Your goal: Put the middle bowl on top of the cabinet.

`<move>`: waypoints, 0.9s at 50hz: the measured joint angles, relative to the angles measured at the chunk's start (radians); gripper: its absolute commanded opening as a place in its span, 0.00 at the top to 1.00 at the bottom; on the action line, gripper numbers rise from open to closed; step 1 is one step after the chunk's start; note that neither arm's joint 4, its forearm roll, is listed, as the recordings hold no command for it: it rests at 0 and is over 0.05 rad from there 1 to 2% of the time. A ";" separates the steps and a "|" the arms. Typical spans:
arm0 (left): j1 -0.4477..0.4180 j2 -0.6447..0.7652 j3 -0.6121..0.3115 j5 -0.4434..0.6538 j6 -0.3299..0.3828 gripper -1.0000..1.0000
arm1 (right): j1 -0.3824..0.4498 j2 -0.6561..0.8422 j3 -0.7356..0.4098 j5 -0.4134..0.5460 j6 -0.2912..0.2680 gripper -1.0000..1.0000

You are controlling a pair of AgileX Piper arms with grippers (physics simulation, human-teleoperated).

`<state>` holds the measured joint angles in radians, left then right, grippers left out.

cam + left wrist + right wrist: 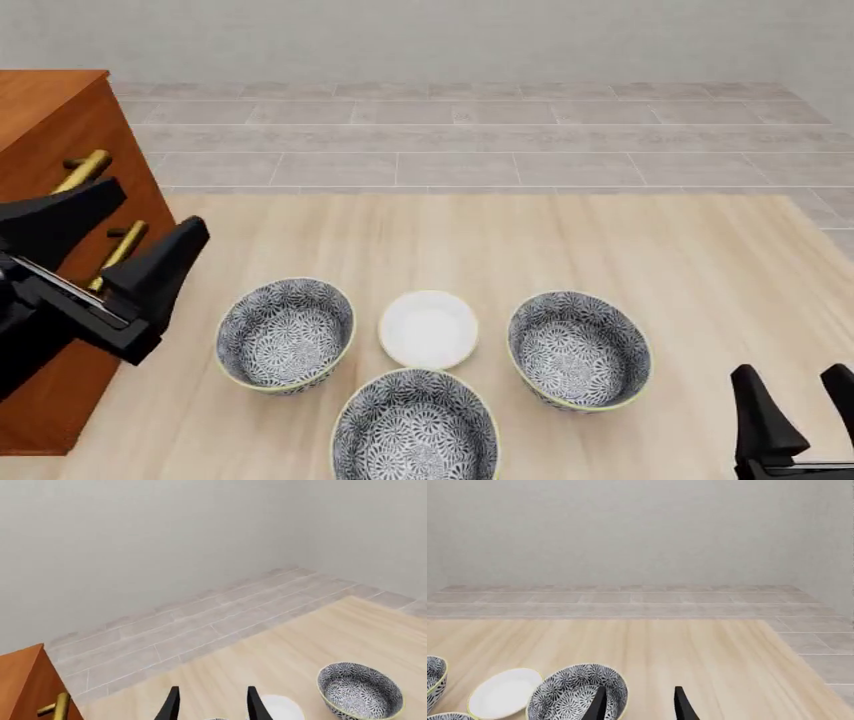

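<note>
From the left wrist, the left claw (212, 704) stood apart and empty. In front, the middle bowl (415, 423) sat at the counter's near edge, among 3; the cabinet (47, 120) occupied the left edge. A rim pinch seemed best. From the right wrist, the right claw (639, 704) gaped too.

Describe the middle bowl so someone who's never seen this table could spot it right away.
Start at the tall reddish-brown cabinet on the table's left side. To its right, three patterned bowls ring a small plain white dish. The middle bowl is the one nearest the arms, just in front of that dish, between the other two.
</note>
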<state>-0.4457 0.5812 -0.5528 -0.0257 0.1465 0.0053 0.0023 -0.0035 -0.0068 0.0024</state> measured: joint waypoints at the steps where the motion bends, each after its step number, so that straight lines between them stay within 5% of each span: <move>1: -0.010 0.011 -0.014 0.004 -0.001 0.00 | 0.000 0.000 0.000 0.000 0.000 0.00; 20: -0.185 0.216 -0.270 0.118 -0.003 0.00 | 0.000 -0.001 0.000 -0.002 -0.004 0.00; 45: -0.266 0.450 -0.496 0.227 -0.064 0.00 | -0.001 -0.001 0.001 -0.005 -0.004 0.00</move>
<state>-0.7122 1.0317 -1.0486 0.2010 0.0828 0.0046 0.0009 -0.0023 -0.0123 -0.0015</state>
